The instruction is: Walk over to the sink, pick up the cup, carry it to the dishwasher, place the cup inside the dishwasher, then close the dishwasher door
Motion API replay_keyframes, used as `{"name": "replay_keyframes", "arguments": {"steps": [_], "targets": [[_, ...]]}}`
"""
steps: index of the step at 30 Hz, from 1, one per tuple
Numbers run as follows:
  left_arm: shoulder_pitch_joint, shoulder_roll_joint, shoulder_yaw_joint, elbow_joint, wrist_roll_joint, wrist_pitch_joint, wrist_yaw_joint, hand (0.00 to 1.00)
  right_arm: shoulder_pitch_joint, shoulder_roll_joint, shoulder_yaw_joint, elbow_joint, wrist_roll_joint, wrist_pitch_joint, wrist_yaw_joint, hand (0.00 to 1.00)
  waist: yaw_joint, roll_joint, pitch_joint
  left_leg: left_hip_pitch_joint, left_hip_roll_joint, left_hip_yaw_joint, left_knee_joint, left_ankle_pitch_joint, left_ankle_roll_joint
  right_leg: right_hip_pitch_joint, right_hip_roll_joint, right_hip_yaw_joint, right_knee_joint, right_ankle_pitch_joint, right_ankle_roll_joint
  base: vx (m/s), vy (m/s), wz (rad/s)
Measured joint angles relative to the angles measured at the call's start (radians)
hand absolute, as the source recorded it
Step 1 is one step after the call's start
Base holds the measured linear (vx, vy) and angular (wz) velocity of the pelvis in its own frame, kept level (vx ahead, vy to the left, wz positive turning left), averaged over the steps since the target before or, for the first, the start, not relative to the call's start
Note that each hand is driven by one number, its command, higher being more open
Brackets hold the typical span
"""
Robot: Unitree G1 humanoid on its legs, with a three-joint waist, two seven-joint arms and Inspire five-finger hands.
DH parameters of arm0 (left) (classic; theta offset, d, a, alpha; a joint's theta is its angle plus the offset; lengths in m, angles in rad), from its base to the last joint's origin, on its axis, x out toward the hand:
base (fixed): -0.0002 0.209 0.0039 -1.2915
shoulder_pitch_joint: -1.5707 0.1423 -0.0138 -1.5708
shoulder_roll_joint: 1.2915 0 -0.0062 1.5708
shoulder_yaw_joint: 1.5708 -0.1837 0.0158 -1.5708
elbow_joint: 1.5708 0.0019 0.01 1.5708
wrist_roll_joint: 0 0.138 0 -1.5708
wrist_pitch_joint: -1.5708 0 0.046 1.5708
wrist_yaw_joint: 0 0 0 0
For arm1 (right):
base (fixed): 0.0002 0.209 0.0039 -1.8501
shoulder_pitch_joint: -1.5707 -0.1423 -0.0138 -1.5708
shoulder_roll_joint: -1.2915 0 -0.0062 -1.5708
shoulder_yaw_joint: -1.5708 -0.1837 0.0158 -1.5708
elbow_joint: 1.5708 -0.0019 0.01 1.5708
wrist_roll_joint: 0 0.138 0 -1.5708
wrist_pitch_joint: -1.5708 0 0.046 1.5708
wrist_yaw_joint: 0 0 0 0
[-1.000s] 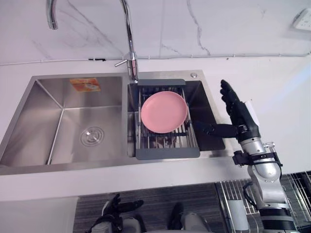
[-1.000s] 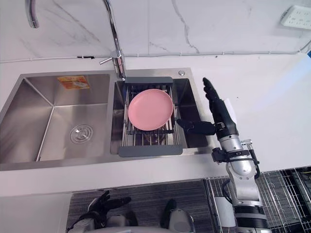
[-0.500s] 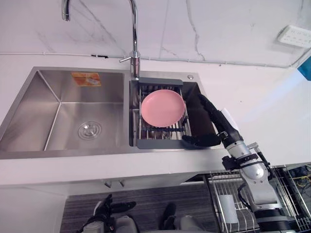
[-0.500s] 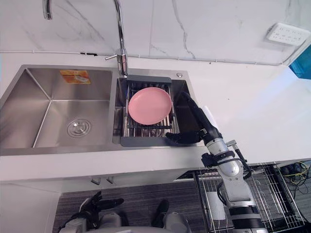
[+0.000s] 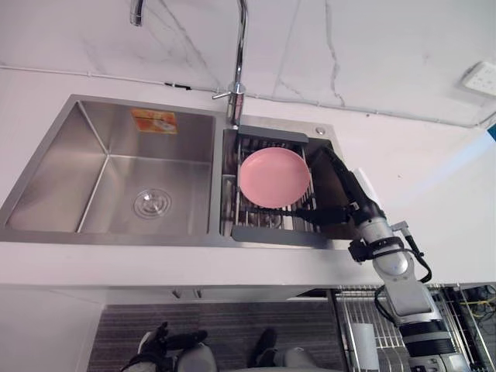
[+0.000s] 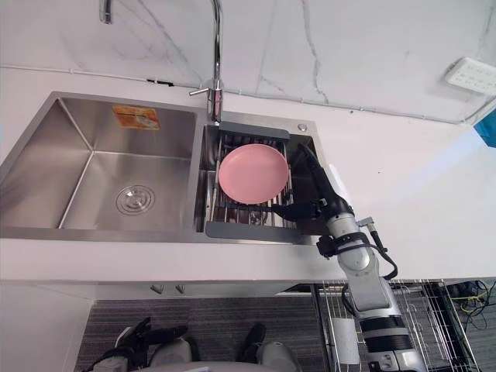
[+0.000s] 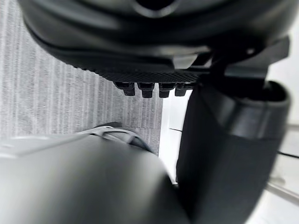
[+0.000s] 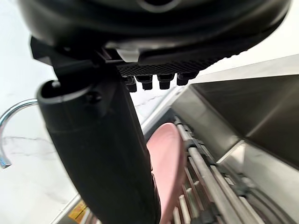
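A pink plate (image 5: 275, 177) lies on a dark draining rack (image 5: 275, 235) set over the right basin of a steel double sink (image 5: 46, 194). My right hand (image 5: 350, 195) reaches down into that basin along the rack's right side. It is open, with straight fingers (image 8: 154, 82) pointing at the back wall and the thumb (image 8: 107, 149) stretched along the rack's front right corner. It holds nothing. The hand hides the basin floor beside the rack. My left hand (image 5: 159, 341) hangs low near the floor, open and idle.
A tall curved faucet (image 5: 240, 70) rises behind the divider between the basins. The left basin (image 5: 147, 167) has a drain and an orange label on its back wall. White counter (image 5: 434, 178) runs to the right, with a wall socket (image 5: 480, 77) above. A wire dishwasher rack (image 5: 356, 306) sticks out below the counter at lower right.
The camera has shifted. My right hand has come down from above the counter's edge into the right basin beside the rack, its fingers still straight.
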Motion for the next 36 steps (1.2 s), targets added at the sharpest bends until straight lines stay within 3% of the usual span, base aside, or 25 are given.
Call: {"name": "replay_keyframes", "arguments": {"steps": [12, 19, 36], "targets": [[0.016, -0.003, 0.024, -0.024, 0.001, 0.003, -0.011, 1.00, -0.044, 0.000, 0.006, 0.082, -0.093, 0.082, 0.001, 1.00, 0.015, -0.012, 0.004, 0.012, -0.026, -0.033, -0.041, 0.011, 0.012, 0.013, -0.018, -0.031, 0.001, 0.002, 0.001, -0.02, 0.008, 0.08], [0.016, -0.001, 0.029, -0.029, 0.003, 0.017, -0.017, 1.00, -0.048, 0.000, 0.006, 0.085, -0.102, 0.087, 0.005, 1.00, 0.015, -0.019, 0.008, 0.016, -0.030, -0.032, -0.042, 0.011, 0.013, 0.013, -0.023, -0.031, 0.009, 0.002, 0.001, 0.00, 0.004, 0.00], [0.028, -0.007, 0.043, -0.057, 0.025, 0.025, -0.033, 1.00, -0.114, -0.001, 0.038, 0.179, -0.317, 0.103, -0.007, 1.00, 0.029, -0.015, 0.011, 0.040, -0.067, -0.041, -0.093, 0.041, 0.028, 0.017, -0.056, -0.052, 0.022, -0.005, 0.010, 0.00, 0.018, 0.03]]}}
